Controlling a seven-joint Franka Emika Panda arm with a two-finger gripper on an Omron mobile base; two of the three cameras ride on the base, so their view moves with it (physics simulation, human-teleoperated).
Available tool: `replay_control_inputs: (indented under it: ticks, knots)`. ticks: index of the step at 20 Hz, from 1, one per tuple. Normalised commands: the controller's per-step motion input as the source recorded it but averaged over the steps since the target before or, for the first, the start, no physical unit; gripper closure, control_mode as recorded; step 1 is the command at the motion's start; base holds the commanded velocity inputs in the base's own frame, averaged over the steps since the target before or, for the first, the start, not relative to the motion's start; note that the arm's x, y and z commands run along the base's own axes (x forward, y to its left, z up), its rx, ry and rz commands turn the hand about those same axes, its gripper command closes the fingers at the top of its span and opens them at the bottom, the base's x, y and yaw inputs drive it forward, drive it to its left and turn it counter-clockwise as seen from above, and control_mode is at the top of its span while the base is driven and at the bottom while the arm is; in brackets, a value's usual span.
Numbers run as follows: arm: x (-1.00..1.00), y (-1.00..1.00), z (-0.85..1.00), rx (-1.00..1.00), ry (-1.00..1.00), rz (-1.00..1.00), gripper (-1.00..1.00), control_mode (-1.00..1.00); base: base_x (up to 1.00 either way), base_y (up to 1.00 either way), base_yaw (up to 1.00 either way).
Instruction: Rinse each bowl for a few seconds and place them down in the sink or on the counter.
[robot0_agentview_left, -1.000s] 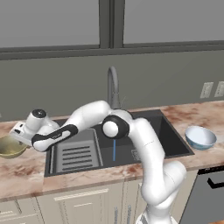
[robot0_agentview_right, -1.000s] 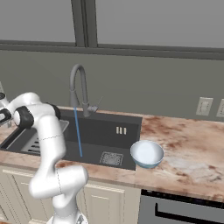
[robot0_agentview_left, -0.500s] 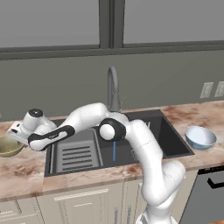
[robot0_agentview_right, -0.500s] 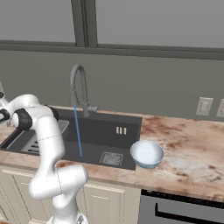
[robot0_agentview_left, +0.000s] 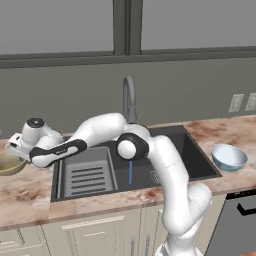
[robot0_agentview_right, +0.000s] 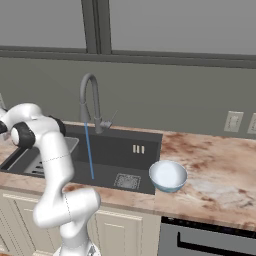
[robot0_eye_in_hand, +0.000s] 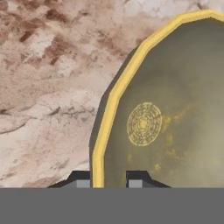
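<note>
The arm reaches far to the left over the tabletop (robot0_agentview_left: 30, 195), and its hand (robot0_eye_in_hand: 109, 179) sits at the near rim of the gold bowl (robot0_agentview_left: 10, 162), which is held above the marbled stone left of the sink (robot0_agentview_left: 200, 167). In the hand view the two dark fingertips (robot0_eye_in_hand: 79, 178) straddle the bowl's yellow rim, one outside over the stone and one inside over the shiny olive inner wall, close against the rim on both sides, so the hand is clenched on the gold bowl's edge. A ring pattern marks the middle of the bowl's inside. From the left base view the bowl lies just beside the hand, partly hidden behind the wrist, with its base off the tabletop. The blue bowl (robot0_agentview_right: 168, 175) rests upright on the tabletop just right of the sink, close to the front edge, well apart from the arm. A thin blue stream of water (robot0_agentview_right: 89, 152) falls from the faucet (robot0_agentview_right: 89, 102) into the dark basin, landing near the square drain (robot0_agentview_right: 126, 181). The ribbed tray (robot0_agentview_left: 86, 175) lies in the left part of the sink, under the forearm.
</note>
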Motion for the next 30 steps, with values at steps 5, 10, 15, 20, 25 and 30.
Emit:
replay_control_inputs:
  ticks: [5,10,15,20,25,30]
  knots:
    - [-0.17,-0.21,0.27,-0.01,-0.03,-0.12,1.0,-1.0,0.0,0.0,0.0]
    - [-0.12,-0.14,0.17,-0.06,-0.05,-0.14,1.0,-1.0,0.0,0.0,0.0]
    - [-0.07,-0.08,0.12,-0.08,-0.05,-0.17,1.0,-1.0,0.0,0.0,0.0]
    - [-0.06,-0.09,0.18,-0.06,-0.04,-0.17,1.0,-1.0,0.0,0.0,0.0]
    - [-0.13,-0.16,0.35,-0.03,-0.04,-0.13,1.0,-1.0,0.0,0.0,0.0]
    - [-0.21,-0.19,0.34,0.0,-0.04,-0.12,1.0,-1.0,0.0,0.0,0.0]
